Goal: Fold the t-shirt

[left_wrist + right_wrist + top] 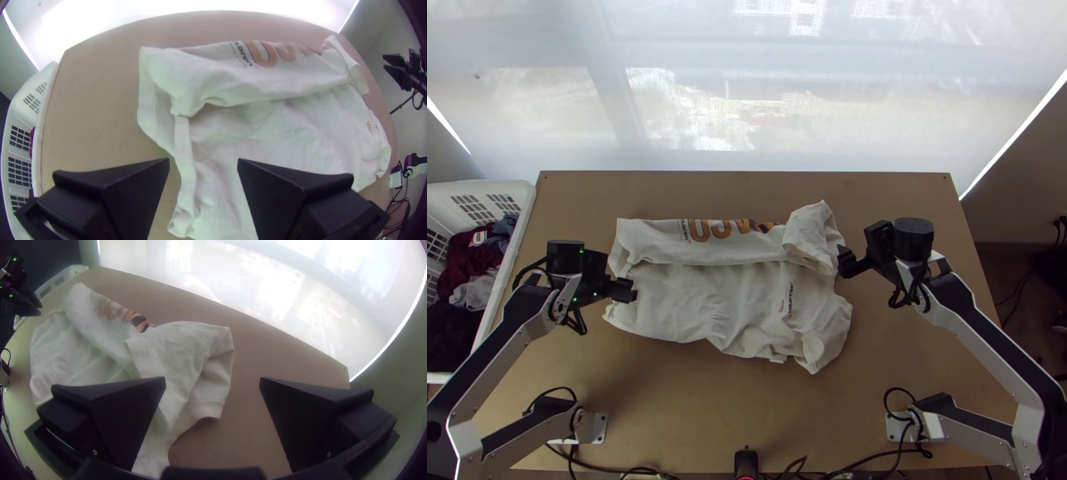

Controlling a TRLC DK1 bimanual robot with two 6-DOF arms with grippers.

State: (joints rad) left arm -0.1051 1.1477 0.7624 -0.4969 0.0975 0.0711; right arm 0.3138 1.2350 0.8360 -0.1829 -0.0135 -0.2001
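Note:
The white t-shirt point(707, 296) lies across the middle of the table, its far part folded over toward the near side as a long strip bearing orange print. A sleeve is bunched at the strip's right end. My left gripper point(633, 291) is over the shirt's left edge; in the left wrist view the left gripper point(203, 164) stands open above the shirt point(267, 129). Just off the shirt's right side is my right gripper point(845, 262); the right wrist view has the right gripper point(212, 382) open, with the sleeve point(178, 351) and bare table beyond its fingers.
A white basket point(525, 210) holding dark and grey clothes stands at the table's left side. Bare wood point(691, 400) lies between the shirt and the near edge, where cables point(859, 472) run. A pale screen rises behind the table.

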